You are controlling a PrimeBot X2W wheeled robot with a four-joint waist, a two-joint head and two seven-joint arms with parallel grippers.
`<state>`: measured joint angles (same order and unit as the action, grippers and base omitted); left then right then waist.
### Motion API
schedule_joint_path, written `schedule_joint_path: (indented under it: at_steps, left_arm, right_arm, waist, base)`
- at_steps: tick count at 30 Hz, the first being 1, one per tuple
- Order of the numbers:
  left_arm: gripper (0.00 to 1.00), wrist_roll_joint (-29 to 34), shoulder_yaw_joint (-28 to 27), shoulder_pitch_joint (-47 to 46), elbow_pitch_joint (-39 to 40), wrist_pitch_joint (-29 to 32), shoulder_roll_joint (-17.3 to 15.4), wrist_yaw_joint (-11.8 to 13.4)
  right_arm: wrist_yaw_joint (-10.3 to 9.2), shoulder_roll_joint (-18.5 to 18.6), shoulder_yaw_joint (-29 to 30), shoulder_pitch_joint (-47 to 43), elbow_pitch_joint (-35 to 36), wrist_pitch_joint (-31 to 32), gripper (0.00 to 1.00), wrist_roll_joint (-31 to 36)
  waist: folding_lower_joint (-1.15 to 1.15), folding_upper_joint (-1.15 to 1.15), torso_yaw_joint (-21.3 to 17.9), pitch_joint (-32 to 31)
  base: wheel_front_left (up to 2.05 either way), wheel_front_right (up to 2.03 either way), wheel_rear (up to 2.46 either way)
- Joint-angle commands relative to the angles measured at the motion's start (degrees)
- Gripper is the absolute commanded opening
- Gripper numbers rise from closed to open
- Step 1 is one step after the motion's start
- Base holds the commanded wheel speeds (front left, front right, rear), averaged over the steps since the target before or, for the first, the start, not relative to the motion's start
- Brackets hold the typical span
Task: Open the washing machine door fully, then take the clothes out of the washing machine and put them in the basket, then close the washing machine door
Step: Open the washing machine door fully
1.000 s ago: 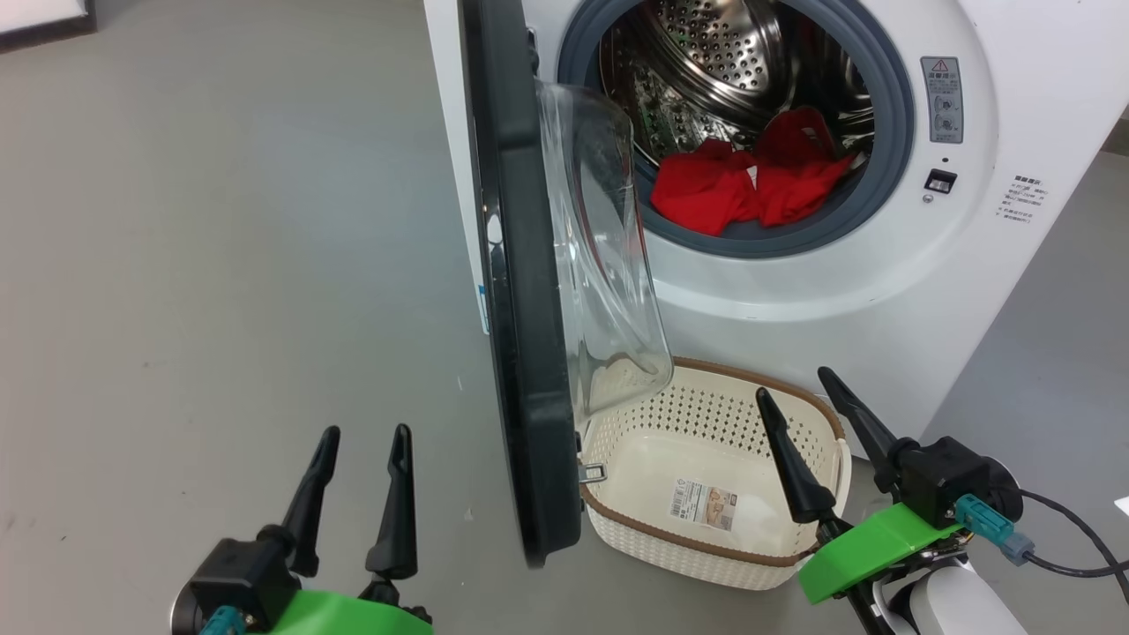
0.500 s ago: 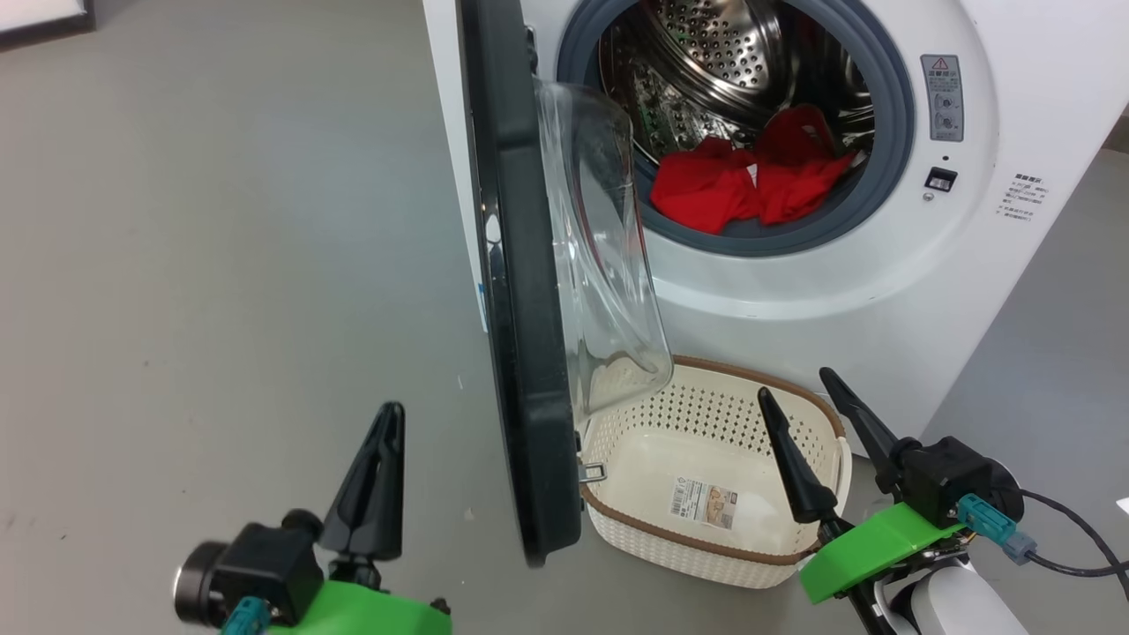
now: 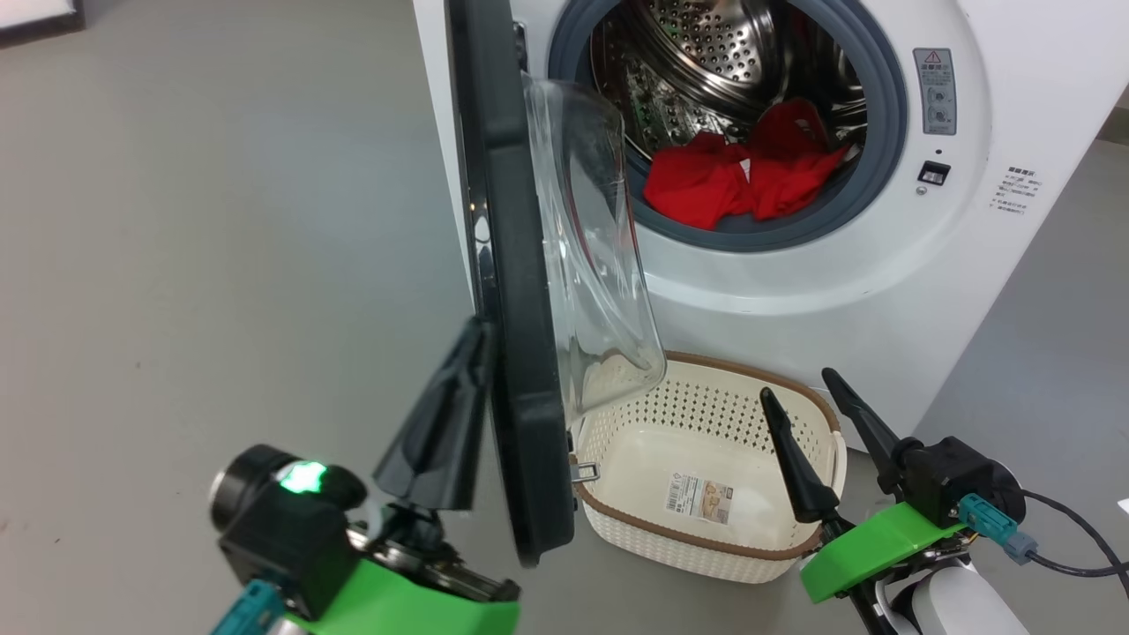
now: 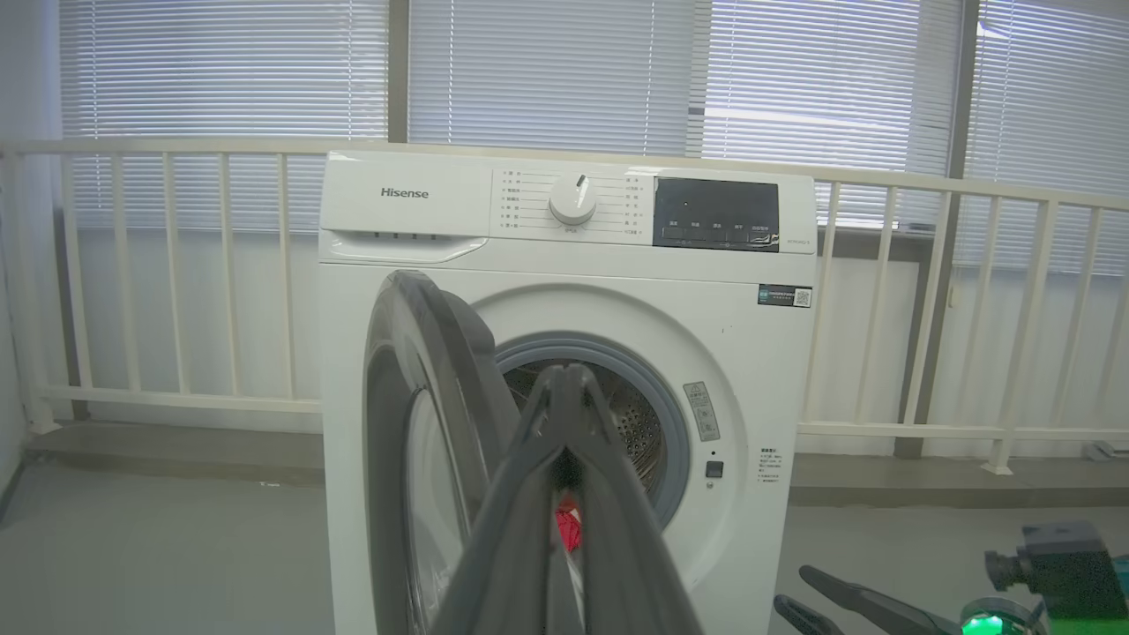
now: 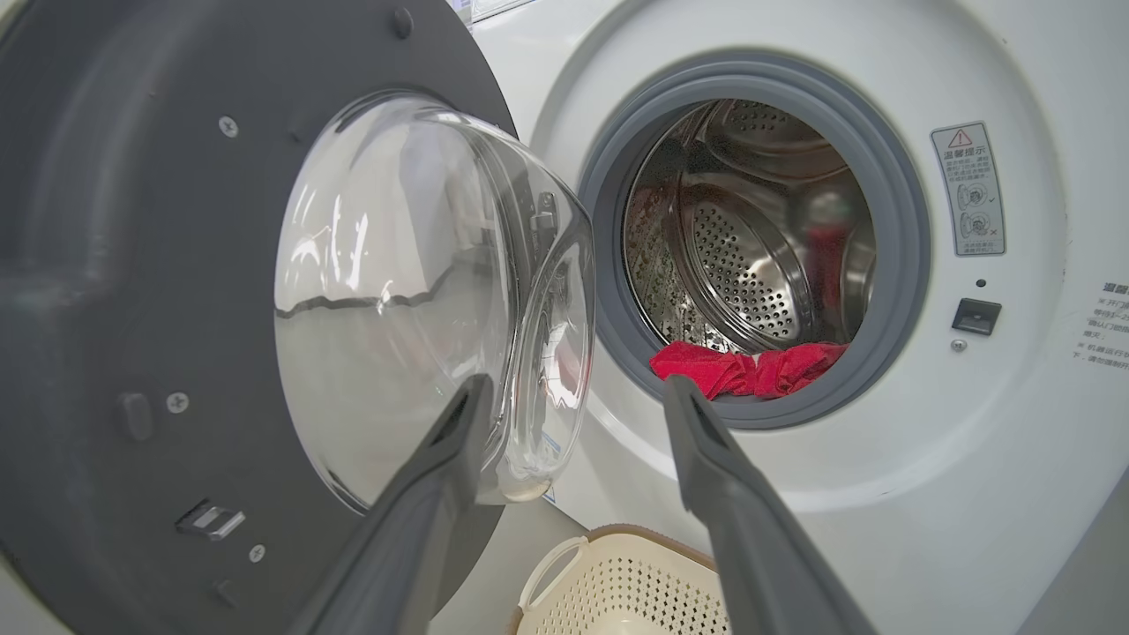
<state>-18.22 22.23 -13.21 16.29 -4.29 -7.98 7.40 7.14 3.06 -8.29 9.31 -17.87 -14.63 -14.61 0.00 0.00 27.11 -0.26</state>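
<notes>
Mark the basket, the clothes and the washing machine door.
basket (image 3: 706,406), head view, perforated back wall.
clothes (image 3: 697,181), head view, middle of the red fabric.
washing machine door (image 3: 516,353), head view, glossy black rim.

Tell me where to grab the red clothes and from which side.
Probably pinch the bunched front fold of the clothes, by the rubber ring. Come in from the front, right of the door: the pile slumps low in the drum.
</notes>
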Motion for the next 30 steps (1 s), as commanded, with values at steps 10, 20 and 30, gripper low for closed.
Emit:
schedule_joint_path:
  at_steps: [10, 20, 30]
  left_arm:
    - [0.0, -6.4, 5.1, -3.9, -2.3, 7.9, 1.6, -4.9]
    - [0.0, -8.5, 7.4, -8.1, -15.7, 7.7, 3.0, -7.4]
    - [0.0, -8.5, 7.7, -11.4, -27.6, 5.2, 3.7, -7.6]
  right_arm:
    - [0.35, -0.2, -1.2, 1.3, 0.9, -0.4, 1.0, -0.4]
    - [0.35, -0.2, -1.7, 1.7, 0.3, -0.4, 1.0, -1.1]
    - [0.35, -0.2, -2.1, 1.5, 0.4, -0.4, 1.0, -1.4]
  waist:
    - [0.0, 0.0, -0.9, 0.6]
    - [0.0, 0.0, -1.6, 1.0]
    - [0.0, 0.0, -2.7, 0.5]
  base:
    - [0.0, 0.0, 0.0]
    - [0.0, 0.0, 0.0]
    - [0.0, 0.0, 0.0]
